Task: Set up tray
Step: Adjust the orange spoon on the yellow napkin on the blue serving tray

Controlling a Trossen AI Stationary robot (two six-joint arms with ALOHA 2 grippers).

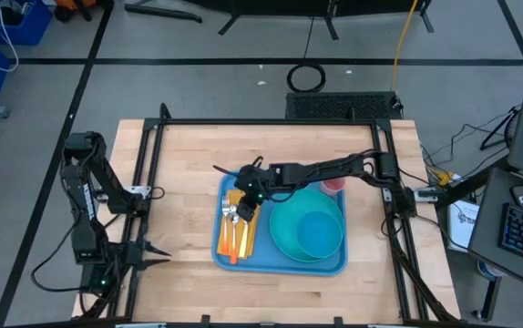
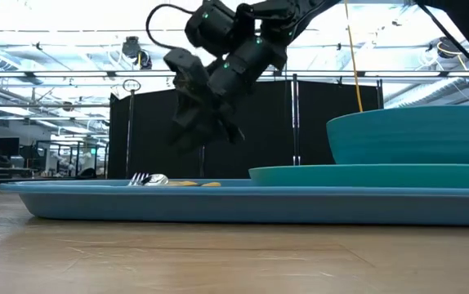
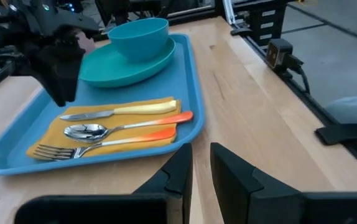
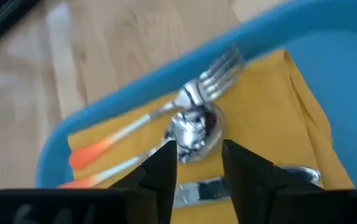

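Bright overhead room light throughout; the right wrist view is motion-blurred, with glare on the spoon [image 4: 194,130].

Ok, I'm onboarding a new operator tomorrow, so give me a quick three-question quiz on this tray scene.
1. True or false: the bowl sits on the teal plate.
2. What lies under the fork, spoon and knife? A) yellow napkin B) bare tray C) plate
3. Which gripper hovers over the cutlery?

Key:
1. True
2. A, the napkin
3. The right gripper, fingers apart with nothing between them; the left gripper waits over the table's left part.
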